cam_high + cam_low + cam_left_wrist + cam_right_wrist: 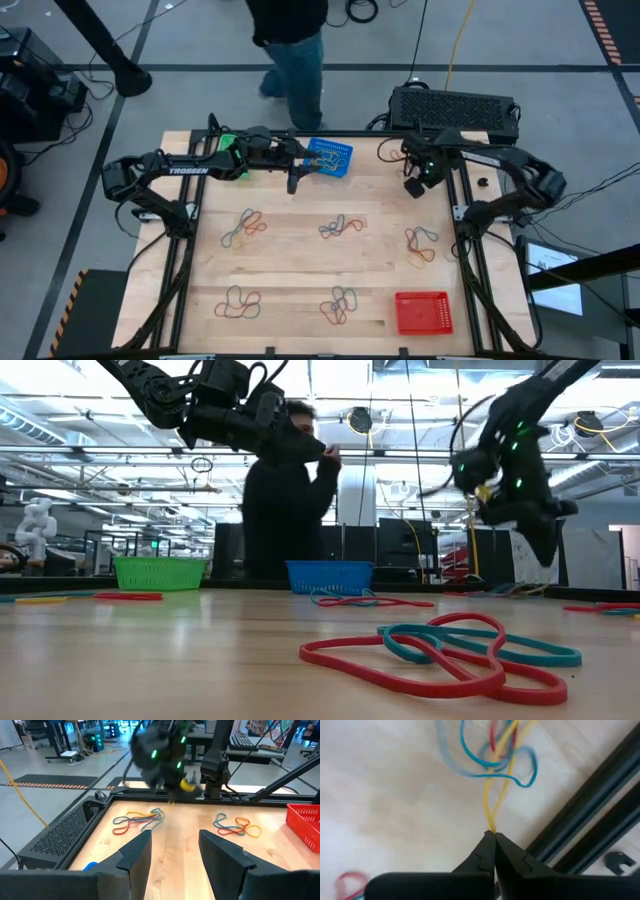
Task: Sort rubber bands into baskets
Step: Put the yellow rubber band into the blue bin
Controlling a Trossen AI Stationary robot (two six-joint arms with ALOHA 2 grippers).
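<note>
On the near edge of the pale wooden table [300, 300], towards its right corner, sits the red plastic mesh basket [423, 312]. Along that near edge also lie two loose clusters of thin rubber bands [239, 303], mixed red and blue, one towards the left and one [340, 305] in the middle. Across the middle of the table lie three more tangles: one on the left [246, 225], one central [341, 226], and one close to the right edge [421, 245].

The right gripper [493, 836] hangs above the right part of the table, towards the far edge, its fingers pressed together on a thin yellow rubber band [495, 795] that stretches away from the tips towards a blurred knot of blue, red and yellow loops.

The left gripper [293, 183] hovers just beside the blue plastic mesh basket [331, 157], which sits at the far edge near the middle with bands inside it; its fingers [135, 855] stand spread apart, with nothing between them. The green plastic mesh basket [159, 572] sits further left along the far edge.

Beyond the far edge are a black vented box [455, 107] and a person [292, 50] in dark top and jeans.
</note>
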